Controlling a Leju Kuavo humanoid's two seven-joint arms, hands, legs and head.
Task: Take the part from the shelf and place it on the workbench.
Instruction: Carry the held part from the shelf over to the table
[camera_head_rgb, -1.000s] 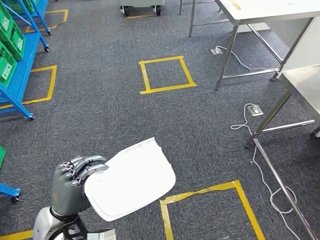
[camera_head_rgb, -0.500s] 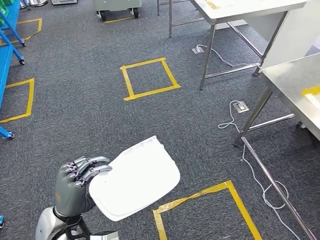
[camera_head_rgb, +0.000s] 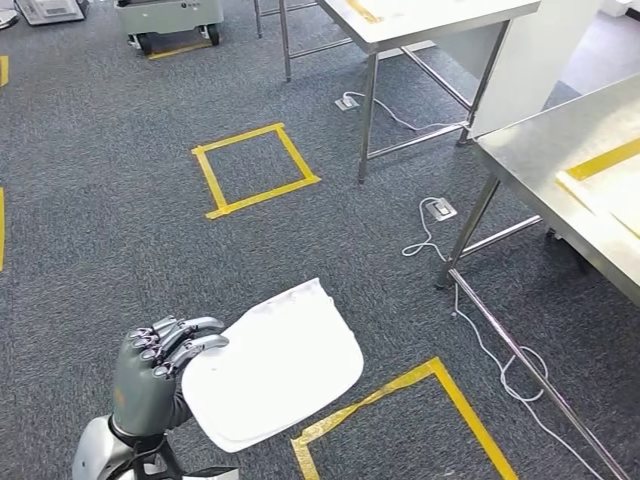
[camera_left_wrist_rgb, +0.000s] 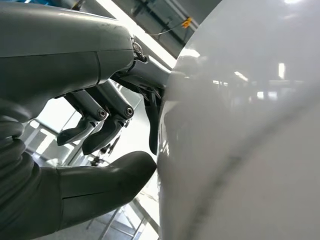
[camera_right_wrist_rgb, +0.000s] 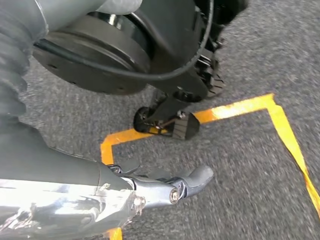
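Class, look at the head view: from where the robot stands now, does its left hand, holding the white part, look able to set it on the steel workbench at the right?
Probably not yet. The left hand grips the white part low over the carpet, while the workbench stands off to the right across open floor. Nothing blocks the way; the robot likely needs to step closer.

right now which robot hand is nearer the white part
Left. The left robot hand grips the edge of the white part. The right robot hand hangs low over the carpet, apart from it.

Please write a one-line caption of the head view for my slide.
Left hand carries the white part above grey carpet, with the steel workbench ahead on the right.
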